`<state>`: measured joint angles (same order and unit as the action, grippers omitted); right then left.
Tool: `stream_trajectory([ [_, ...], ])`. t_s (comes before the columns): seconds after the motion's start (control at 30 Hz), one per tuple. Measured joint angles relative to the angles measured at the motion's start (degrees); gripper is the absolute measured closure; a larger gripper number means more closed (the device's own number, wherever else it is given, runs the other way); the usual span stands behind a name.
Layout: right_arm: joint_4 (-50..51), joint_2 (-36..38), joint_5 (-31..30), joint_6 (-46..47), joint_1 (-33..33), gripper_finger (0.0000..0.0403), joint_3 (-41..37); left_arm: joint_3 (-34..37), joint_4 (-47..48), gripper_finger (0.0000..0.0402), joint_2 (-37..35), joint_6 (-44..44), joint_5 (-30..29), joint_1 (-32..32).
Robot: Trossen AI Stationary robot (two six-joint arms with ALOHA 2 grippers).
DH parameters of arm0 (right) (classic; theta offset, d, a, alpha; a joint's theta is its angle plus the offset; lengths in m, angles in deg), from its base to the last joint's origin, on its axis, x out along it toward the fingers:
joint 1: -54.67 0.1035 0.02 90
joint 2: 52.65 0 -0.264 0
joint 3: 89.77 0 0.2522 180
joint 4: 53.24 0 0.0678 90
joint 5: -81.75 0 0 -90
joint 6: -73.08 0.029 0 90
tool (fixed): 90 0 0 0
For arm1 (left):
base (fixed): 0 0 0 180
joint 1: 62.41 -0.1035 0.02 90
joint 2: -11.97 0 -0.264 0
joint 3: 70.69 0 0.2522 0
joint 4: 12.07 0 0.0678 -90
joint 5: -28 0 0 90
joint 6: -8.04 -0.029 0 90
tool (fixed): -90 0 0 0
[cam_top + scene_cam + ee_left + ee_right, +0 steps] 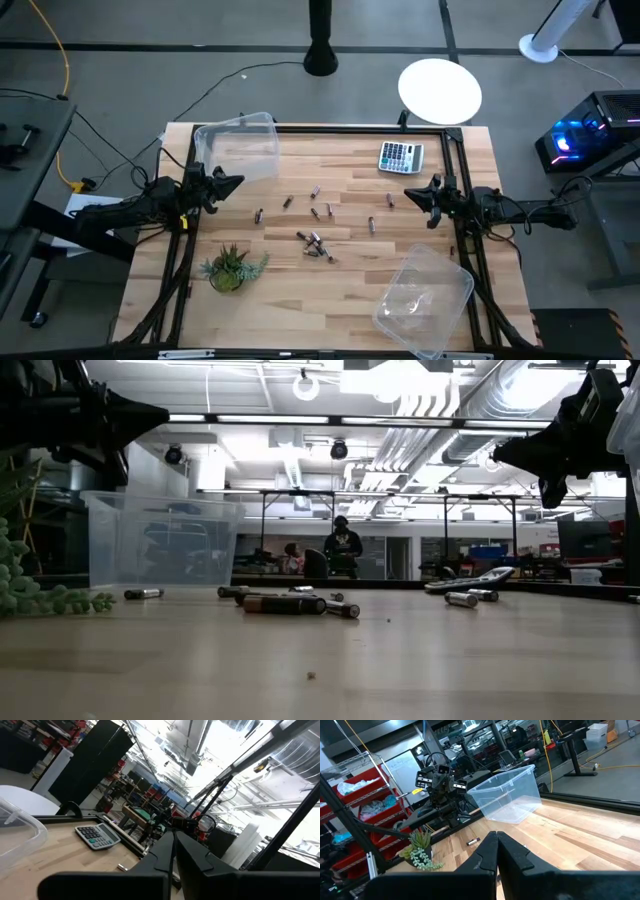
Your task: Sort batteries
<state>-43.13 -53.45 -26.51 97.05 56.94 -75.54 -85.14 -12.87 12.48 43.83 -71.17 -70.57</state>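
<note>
Several small dark-grey and silvery batteries (316, 240) lie scattered on their sides across the middle of the wooden table (300, 310); the low view shows a cluster of them (285, 603). My left gripper (238, 183) hovers shut above the table's left side, pointing toward the batteries and touching nothing; its wrist view shows the fingers together (172, 851). My right gripper (408, 194) hovers shut above the right side, facing the left one, with its fingers together (496, 851). One battery (473, 841) shows beyond them.
A grey calculator (400, 156) lies at the far right. One clear plastic bin (240, 148) stands at the far left, another (425, 298) at the near right. A small potted plant (230, 268) sits near left. A black frame (350, 128) borders the table.
</note>
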Motion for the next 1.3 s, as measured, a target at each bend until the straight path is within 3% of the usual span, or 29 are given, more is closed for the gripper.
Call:
stream_trajectory([
  [0.63, 0.0, 0.0, 0.0, 0.0, 0.0, 0.0402, 0.0, 0.0, -0.8, 0.0389, 0.0, 0.0, -0.8, 0.0],
  [0.77, 0.0, 0.0, 0.0, 0.0, 0.0, 0.0402, 0.0, 0.0, -4.9, 0.0389, 0.0, 4.1, -7.2, -0.1],
  [0.93, 0.0, 0.0, 0.0, 0.0, 0.0, 0.0402, 0.0, 0.0, -11.1, 0.0389, 0.0, 16.1, -10.0, -0.1],
  [1.03, 0.0, 0.0, 0.0, 0.0, 0.0, 0.0402, 0.0, 0.0, -14.5, 0.0389, 0.0, 16.6, -14.6, -0.1],
  [1.2, 0.0, 0.0, 0.0, 0.0, 0.0, 0.0402, 0.0, 0.0, -23.8, 0.0389, 1.5, 14.3, -31.8, -0.1],
  [1.3, 0.0, 0.0, 0.0, 0.0, 0.0, 0.0402, 0.0, -1.6, -27.4, 0.0389, 6.8, 10.0, -35.4, 0.0],
])
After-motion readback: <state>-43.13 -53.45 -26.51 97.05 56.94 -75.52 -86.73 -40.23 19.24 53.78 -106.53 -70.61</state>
